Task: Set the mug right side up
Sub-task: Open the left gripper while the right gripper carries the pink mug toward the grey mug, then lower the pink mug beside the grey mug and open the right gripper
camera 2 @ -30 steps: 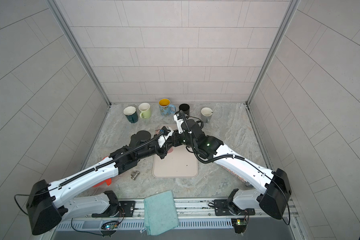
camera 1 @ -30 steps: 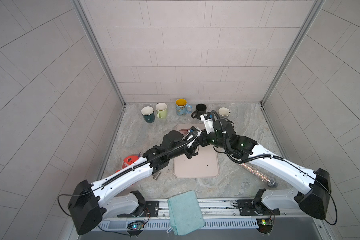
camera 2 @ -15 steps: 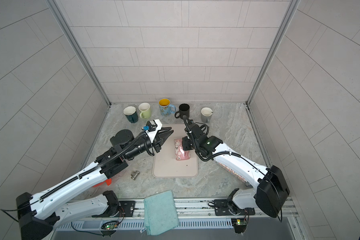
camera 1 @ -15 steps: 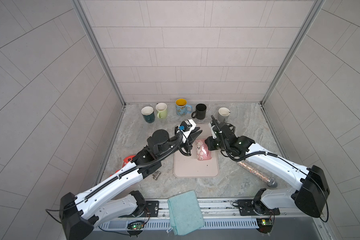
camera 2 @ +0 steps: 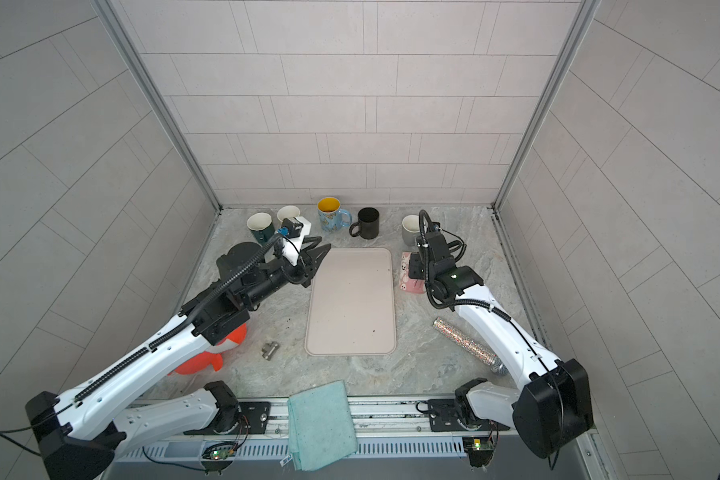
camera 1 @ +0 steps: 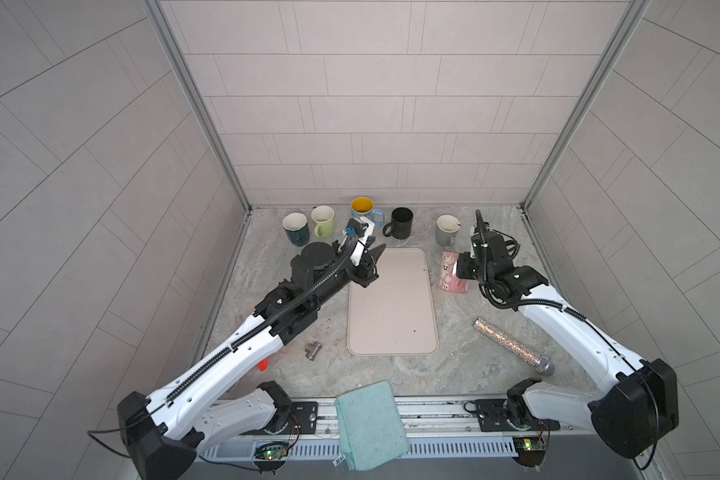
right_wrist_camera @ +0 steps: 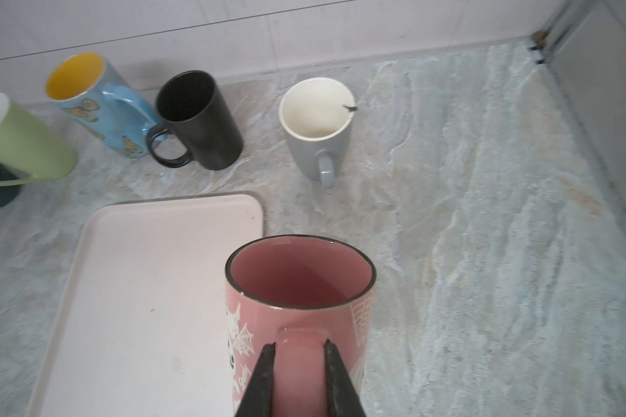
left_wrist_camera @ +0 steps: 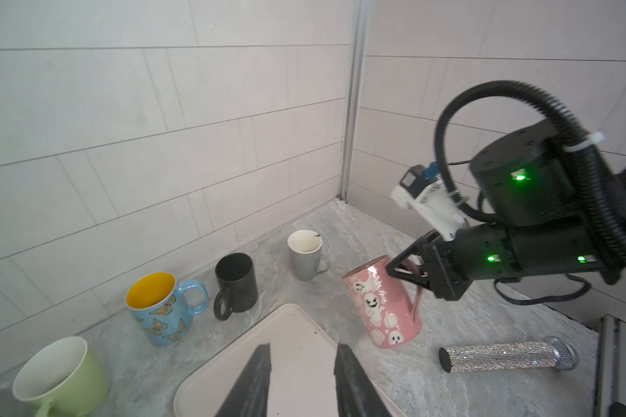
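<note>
Here, tiled walls [camera 1: 371, 124] enclose marbled countertop [camera 1: 454, 370] beneath pink mug [camera 1: 451, 279].

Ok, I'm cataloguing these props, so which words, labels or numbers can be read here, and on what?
"Spo…": white lettering on the pink mug, right wrist view; the remainder is unreadable.
Script near that mug's rim, left wrist view: too blurred.
Small tag on the front rail: too small.

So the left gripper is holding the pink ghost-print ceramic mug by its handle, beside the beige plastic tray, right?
No: the right gripper holds the pink ghost-print ceramic mug by its handle, beside the beige plastic tray; the right wrist view shows it.
</note>
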You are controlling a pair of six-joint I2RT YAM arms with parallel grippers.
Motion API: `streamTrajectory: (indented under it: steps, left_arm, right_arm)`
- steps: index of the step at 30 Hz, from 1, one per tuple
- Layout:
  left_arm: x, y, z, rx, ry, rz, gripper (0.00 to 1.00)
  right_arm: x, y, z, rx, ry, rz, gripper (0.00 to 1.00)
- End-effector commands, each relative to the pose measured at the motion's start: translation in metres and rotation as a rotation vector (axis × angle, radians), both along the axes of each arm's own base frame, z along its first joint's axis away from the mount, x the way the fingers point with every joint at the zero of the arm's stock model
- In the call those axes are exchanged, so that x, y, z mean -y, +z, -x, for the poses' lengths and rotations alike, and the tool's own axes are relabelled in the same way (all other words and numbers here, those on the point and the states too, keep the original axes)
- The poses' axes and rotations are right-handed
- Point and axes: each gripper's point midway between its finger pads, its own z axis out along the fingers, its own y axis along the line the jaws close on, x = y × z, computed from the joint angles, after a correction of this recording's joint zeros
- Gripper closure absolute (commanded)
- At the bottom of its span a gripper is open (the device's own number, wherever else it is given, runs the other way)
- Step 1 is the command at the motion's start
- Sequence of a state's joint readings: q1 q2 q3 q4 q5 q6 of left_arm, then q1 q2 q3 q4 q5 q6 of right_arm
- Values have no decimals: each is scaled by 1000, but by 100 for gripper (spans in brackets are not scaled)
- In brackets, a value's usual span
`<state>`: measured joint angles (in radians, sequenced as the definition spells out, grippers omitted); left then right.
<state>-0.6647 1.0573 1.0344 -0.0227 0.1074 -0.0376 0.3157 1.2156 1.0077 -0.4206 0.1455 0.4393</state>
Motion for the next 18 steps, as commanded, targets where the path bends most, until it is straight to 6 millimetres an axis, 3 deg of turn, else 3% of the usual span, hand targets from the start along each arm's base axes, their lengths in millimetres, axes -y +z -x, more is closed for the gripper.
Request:
streamTrajectory:
  steps: [1, 7, 18]
  left_arm:
    - [-7, -2, -7, -125, -19, 94, 63]
    - [-9, -11, -18, -190, -22, 105, 63]
    - [-22, -28, -36, -277, -12, 168, 63]
  right_arm:
    - [28, 43, -21, 178, -89, 47, 100]
    - [61, 39, -50, 242, -176, 101, 100]
    - [90, 34, -98, 407, -250, 177, 100]
